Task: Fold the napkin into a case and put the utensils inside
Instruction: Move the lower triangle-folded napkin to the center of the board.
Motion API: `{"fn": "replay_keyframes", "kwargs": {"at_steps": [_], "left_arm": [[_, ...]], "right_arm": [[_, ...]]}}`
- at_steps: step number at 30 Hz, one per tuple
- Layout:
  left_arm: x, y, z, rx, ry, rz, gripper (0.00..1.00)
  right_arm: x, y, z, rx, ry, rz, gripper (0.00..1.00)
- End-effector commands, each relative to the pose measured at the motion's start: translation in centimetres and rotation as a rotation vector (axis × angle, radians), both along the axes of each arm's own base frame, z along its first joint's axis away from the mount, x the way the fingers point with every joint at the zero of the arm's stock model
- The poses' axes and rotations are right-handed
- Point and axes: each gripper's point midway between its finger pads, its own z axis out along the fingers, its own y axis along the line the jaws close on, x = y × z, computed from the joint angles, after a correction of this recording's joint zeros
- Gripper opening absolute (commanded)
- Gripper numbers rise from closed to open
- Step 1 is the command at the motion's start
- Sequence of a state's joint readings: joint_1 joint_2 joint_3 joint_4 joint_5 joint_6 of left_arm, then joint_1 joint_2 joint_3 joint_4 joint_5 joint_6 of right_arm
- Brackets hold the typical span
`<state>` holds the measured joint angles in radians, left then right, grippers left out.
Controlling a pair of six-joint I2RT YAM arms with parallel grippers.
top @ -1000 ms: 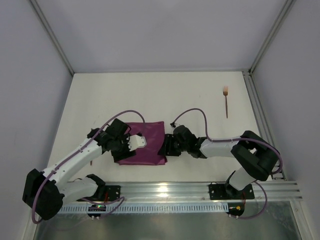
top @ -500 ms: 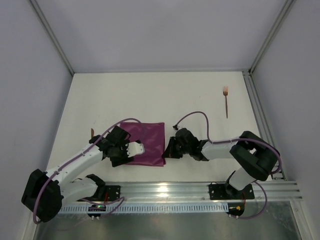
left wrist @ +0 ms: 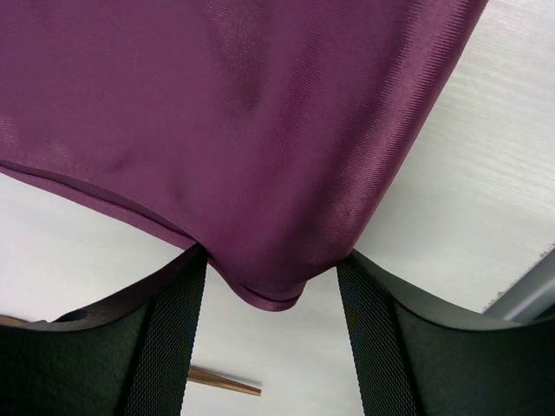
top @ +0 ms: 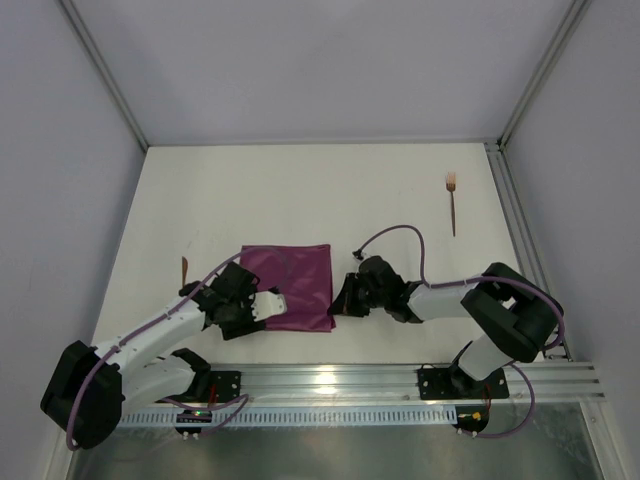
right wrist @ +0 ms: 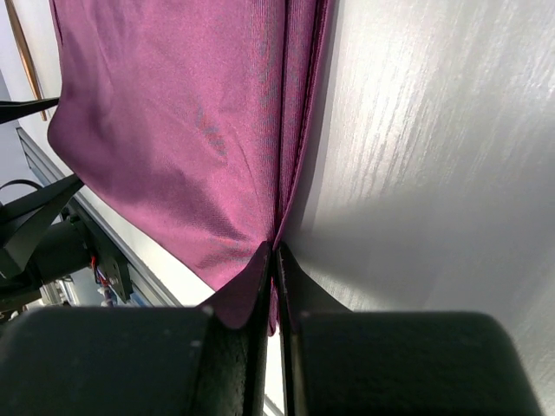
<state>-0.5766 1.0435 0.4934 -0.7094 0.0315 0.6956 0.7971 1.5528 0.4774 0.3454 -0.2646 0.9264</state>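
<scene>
The maroon napkin (top: pixel 295 280) lies folded flat on the white table, between the two arms. My right gripper (top: pixel 337 300) is shut on its near right edge, and the wrist view shows the cloth (right wrist: pixel 173 130) pinched between the closed jaws (right wrist: pixel 276 251). My left gripper (top: pixel 268 303) is at the near left corner. Its jaws (left wrist: pixel 270 269) stand wide open with the napkin's corner (left wrist: pixel 269 290) drooping between them. A copper fork (top: pixel 453 205) lies far back on the right. A second thin copper utensil (top: pixel 184 268) lies left of the napkin, and its tip (left wrist: pixel 221 379) shows between the left fingers.
An aluminium rail (top: pixel 400 380) runs along the near edge behind the arm bases. A metal frame strip (top: pixel 515 220) borders the table's right side, and grey walls enclose the left, back and right.
The right gripper has closed on the napkin's right edge. The left gripper has drawn back toward the near left and opened slightly wider. The napkin's left part now lies flatter.
</scene>
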Motion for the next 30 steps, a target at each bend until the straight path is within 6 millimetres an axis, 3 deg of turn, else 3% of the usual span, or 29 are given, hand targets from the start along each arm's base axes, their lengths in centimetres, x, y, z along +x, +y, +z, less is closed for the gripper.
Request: {"fn": "replay_keyframes", "kwargs": {"at_steps": [1,3,5,6,7,11,14,18,19,21,24,25,27,29,30], "left_arm": [[1.2,-0.9,0.0,-0.029,-0.059,-0.038,0.63],[0.7,-0.6,-0.4,-0.016,-0.045,-0.056,0.62],[0.6,-0.5,-0.6,-0.011,-0.046,-0.061,0.55],[0.7,-0.6,-0.6,-0.018,-0.052,-0.047,0.5],[1.1,-1.2,-0.3,-0.046,-0.064,-0.042,0.37],[1.4,-2.0,0.1,-0.081,-0.069,-0.026,0.15],[1.5,-2.0,0.3,-0.078,-0.068,-0.027,0.01],[1.4,-2.1,1.1,-0.082,-0.06,-0.036,0.0],[1.6,-2.3,1.6,-0.088,-0.065,-0.039,0.0],[1.4,-2.5,2.1,-0.091,-0.048,-0.051,0.0],[1.2,-2.9,3.3,-0.101,-0.023,-0.075,0.0],[1.2,-3.4,3.8,-0.118,-0.014,-0.085,0.0],[0.8,-3.4,4.1,-0.116,0.017,-0.094,0.0],[0.7,-3.6,4.2,-0.116,0.035,-0.096,0.0],[0.7,-3.5,4.2,-0.112,0.04,-0.099,0.0]], "right_arm": [[0.3,-0.3,0.2,0.02,0.003,-0.005,0.07],[0.3,-0.5,0.1,0.02,0.005,-0.009,0.07],[0.4,-0.6,0.1,0.013,-0.002,-0.006,0.07],[0.4,-0.6,0.1,0.013,-0.004,-0.001,0.07],[0.5,-0.5,0.3,0.017,-0.007,0.001,0.07],[0.4,-0.3,0.4,0.025,-0.004,0.012,0.08],[0.3,-0.5,0.7,0.012,-0.016,0.021,0.14],[0.3,-1.5,1.2,-0.027,-0.05,0.041,0.34],[0.5,-1.6,2.1,-0.018,-0.078,0.044,0.42],[0.9,-2.6,2.7,-0.066,-0.139,0.059,0.47],[1.9,-3.9,5.6,-0.138,-0.309,0.112,0.52],[2.5,-4.4,7.6,-0.153,-0.39,0.105,0.53],[3.0,-4.4,9.8,-0.19,-0.586,0.194,0.53],[2.4,-2.8,13.2,-0.18,-0.823,0.274,0.54],[1.8,-2.2,13.9,-0.191,-0.92,0.329,0.55]]}}
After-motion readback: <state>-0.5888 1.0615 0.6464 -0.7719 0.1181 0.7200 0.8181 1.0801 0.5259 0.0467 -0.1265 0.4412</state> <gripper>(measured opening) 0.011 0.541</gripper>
